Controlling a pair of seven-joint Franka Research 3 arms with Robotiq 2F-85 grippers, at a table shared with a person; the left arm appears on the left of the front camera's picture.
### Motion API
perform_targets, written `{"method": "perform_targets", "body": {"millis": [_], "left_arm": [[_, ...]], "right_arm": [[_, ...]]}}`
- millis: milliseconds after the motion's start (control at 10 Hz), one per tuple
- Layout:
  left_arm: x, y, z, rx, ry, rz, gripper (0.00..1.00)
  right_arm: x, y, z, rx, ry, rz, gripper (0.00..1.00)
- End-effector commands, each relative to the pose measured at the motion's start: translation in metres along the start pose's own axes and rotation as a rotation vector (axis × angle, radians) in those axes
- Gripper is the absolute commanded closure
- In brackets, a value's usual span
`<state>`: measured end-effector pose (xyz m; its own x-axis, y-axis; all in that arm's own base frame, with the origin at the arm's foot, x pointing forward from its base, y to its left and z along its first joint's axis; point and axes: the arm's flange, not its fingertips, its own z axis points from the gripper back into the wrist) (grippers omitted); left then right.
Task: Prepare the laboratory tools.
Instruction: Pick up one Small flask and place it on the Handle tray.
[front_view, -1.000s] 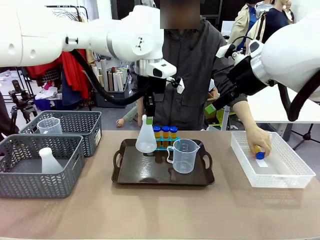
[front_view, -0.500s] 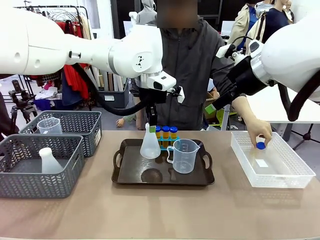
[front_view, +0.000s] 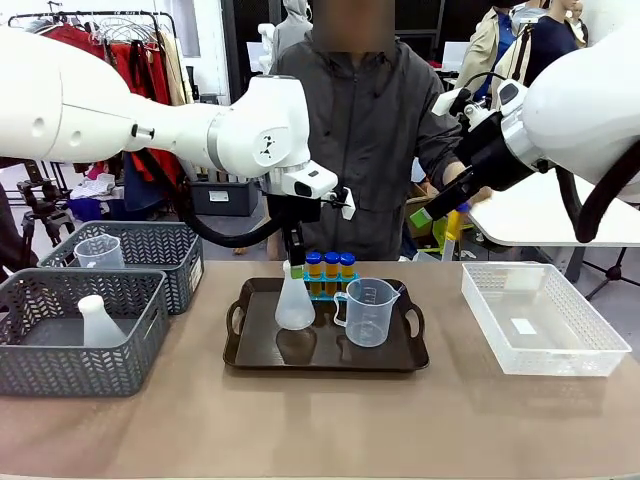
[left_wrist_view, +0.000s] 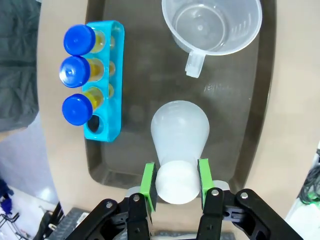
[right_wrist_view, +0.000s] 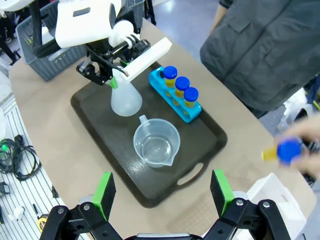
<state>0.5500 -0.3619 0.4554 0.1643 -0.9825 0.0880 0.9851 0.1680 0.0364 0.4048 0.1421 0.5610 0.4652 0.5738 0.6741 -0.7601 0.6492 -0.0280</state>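
On the dark brown handled tray (front_view: 260, 350), the translucent white conical flask (left_wrist_view: 179, 132) is being gripped at its neck by the left gripper (left_wrist_view: 175, 181); the right gripper (right_wrist_view: 162, 192) is being held wide open, holding nothing.

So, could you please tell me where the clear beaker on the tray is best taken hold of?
Probably by the beaker's handle, which sticks out toward the flask, or across its open rim from above. It stands upright with clear space overhead. The right hand hangs open beyond the tray's right end.

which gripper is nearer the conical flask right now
Left. The left gripper is shut on the neck of the conical flask over the tray. The right gripper is open, raised well off beyond the tray's right end.
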Motion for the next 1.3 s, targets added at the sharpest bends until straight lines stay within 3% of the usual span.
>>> {"method": "perform_targets", "body": {"millis": [0, 400, 500, 900, 1000, 1200], "left_arm": [[-0.017, -0.004, -0.006, -0.017, -0.033, -0.010, 1.00], [-0.016, -0.002, -0.019, -0.051, -0.010, -0.006, 1.00], [-0.016, -0.001, -0.019, -0.054, -0.002, -0.010, 0.91], [-0.016, -0.003, -0.020, -0.055, 0.002, -0.004, 0.15], [-0.017, -0.002, -0.019, -0.056, 0.003, -0.005, 0.00], [-0.017, -0.004, -0.018, -0.053, 0.002, -0.004, 0.00]], "right_arm": [[0.000, 0.000, 0.001, 0.013, -0.009, -0.001, 0.00], [0.000, 0.000, 0.001, 0.013, -0.009, -0.001, 0.00], [0.000, 0.000, 0.001, 0.013, -0.009, -0.001, 0.00], [0.000, 0.000, 0.001, 0.013, -0.009, -0.001, 0.00], [0.000, 0.000, 0.001, 0.013, -0.009, -0.001, 0.00], [0.000, 0.000, 0.001, 0.013, -0.009, -0.001, 0.00]]}}
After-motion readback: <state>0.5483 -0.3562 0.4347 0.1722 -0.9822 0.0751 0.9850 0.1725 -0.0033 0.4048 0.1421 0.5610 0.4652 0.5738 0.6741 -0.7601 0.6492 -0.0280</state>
